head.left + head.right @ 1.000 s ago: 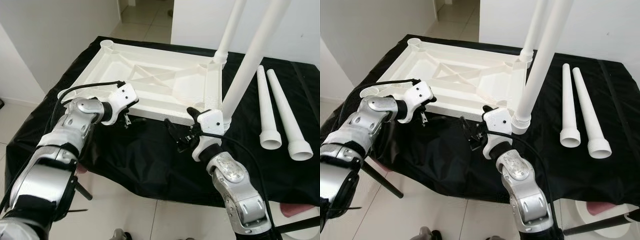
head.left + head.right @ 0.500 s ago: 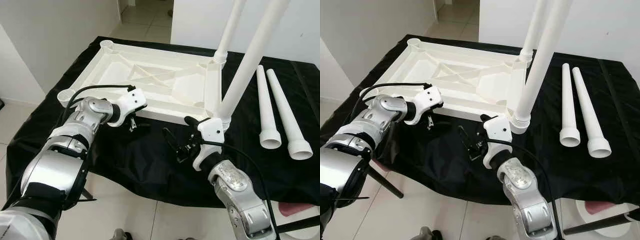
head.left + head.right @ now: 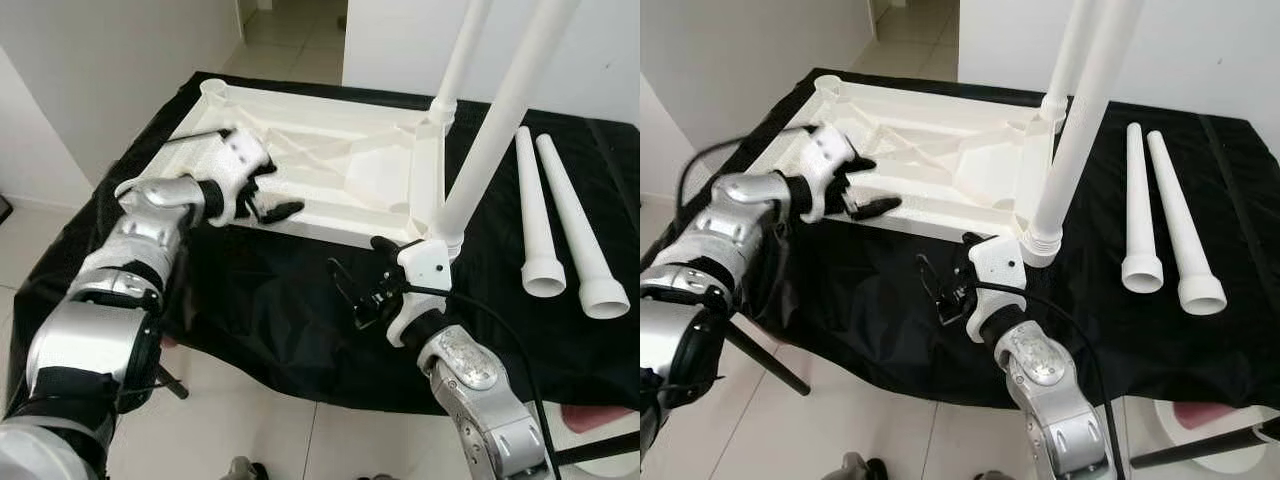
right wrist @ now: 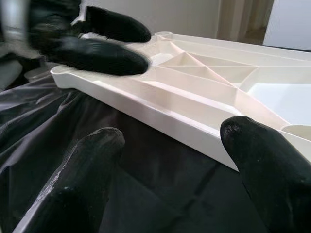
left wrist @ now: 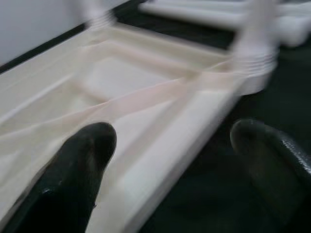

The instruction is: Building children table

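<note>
Tabletop [image 3: 330, 170] edge below left pincer [image 3: 262, 192] fingers

Bright, even indoor light — soft shadows under the white tabletop [image 3: 330, 165]; head views sharp, the left wrist view smeared with blur.

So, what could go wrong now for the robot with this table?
1. The left gripper hovers above the near rim of the upturned tabletop; lifting there could tip the two tall fitted legs.
2. The loose legs lie near the cloth's edge; a jolt might roll them off.
</note>
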Robot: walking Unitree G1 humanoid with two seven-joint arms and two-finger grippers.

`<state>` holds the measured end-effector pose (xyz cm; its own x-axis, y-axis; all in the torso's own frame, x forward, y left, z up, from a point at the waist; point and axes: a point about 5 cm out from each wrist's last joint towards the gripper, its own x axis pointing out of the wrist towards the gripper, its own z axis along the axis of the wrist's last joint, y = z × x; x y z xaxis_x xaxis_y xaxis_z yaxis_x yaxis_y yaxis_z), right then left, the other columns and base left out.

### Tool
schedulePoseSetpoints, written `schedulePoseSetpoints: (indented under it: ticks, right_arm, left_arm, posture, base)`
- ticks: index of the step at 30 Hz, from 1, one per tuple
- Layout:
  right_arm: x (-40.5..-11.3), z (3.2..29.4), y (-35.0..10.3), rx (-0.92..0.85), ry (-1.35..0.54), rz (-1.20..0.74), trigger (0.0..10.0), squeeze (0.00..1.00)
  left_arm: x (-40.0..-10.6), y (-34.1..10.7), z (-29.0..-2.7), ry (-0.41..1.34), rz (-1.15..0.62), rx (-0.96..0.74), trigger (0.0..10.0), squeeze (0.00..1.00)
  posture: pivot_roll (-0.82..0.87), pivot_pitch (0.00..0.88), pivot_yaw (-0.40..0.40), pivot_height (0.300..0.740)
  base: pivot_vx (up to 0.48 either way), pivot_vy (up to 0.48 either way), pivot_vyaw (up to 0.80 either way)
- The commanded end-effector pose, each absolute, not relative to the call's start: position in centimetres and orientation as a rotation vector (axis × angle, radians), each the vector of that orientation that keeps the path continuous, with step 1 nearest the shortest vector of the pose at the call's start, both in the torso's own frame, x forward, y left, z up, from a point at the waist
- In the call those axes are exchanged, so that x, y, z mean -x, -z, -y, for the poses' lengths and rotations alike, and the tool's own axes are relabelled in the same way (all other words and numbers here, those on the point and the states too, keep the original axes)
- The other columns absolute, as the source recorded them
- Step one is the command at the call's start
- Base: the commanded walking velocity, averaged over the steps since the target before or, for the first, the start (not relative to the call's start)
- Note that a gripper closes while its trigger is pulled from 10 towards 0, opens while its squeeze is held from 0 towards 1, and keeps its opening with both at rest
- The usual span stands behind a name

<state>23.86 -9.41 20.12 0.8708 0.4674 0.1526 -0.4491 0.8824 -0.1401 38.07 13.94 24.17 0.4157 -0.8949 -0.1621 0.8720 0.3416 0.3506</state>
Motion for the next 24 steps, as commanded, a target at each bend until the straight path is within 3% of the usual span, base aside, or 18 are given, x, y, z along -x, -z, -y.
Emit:
schedulePoseSetpoints:
  ticks: [1,6,8,9,11,13,16,24]
  right_arm:
    - [-23.9,9.0,-20.0,0.091,-0.502,0.176,10.0,0.00]
    - [-24.2,8.9,-20.0,0.093,-0.512,0.178,10.0,0.00]
    - [-24.2,8.9,-20.0,0.094,-0.510,0.177,10.0,0.00]
    - [-24.2,8.9,-20.0,0.094,-0.510,0.177,10.0,0.00]
    - [-24.3,8.9,-20.0,0.095,-0.507,0.177,10.0,0.00]
    - [-24.3,8.9,-20.0,0.095,-0.501,0.178,10.0,0.00]
    - [-24.3,9.0,-20.0,0.095,-0.494,0.178,10.0,0.00]
    - [-24.2,8.9,-20.1,0.095,-0.500,0.177,10.0,0.00]
  left_arm:
    - [-37.1,-22.9,-14.1,1.262,0.003,-0.411,10.0,0.00]
    - [-37.7,-22.1,-14.3,1.154,-0.001,-0.463,10.0,0.00]
    - [-39.3,-22.3,-14.6,0.890,0.040,-0.558,10.0,0.00]
    - [-39.3,-22.3,-14.6,0.890,0.040,-0.558,10.0,0.00]
    - [-40.5,-23.2,-15.5,0.639,0.087,-0.594,10.0,0.00]
    - [-41.0,-23.7,-16.2,0.501,0.096,-0.603,10.0,0.00]
    - [-41.2,-23.5,-16.5,0.449,0.060,-0.642,10.0,0.00]
    - [-41.0,-22.1,-15.7,0.545,-0.030,-0.606,10.0,0.00]
  posture:
    - [-0.17,0.132,0.058,0.740]
    - [-0.16,0.127,0.053,0.740]
    - [-0.16,0.127,0.053,0.740]
    - [-0.16,0.127,0.053,0.740]
    - [-0.16,0.125,0.055,0.740]
    - [-0.17,0.125,0.057,0.740]
    - [-0.17,0.125,0.057,0.740]
    - [-0.18,0.154,0.058,0.740]
  base:
    - [0.000,0.000,0.00]
    - [0.000,0.000,0.00]
    - [0.000,0.000,0.00]
    - [0.000,0.000,0.00]
    - [0.000,0.000,0.00]
    - [0.000,0.000,0.00]
    - [0.000,0.000,0.00]
    - [0.000,0.000,0.00]
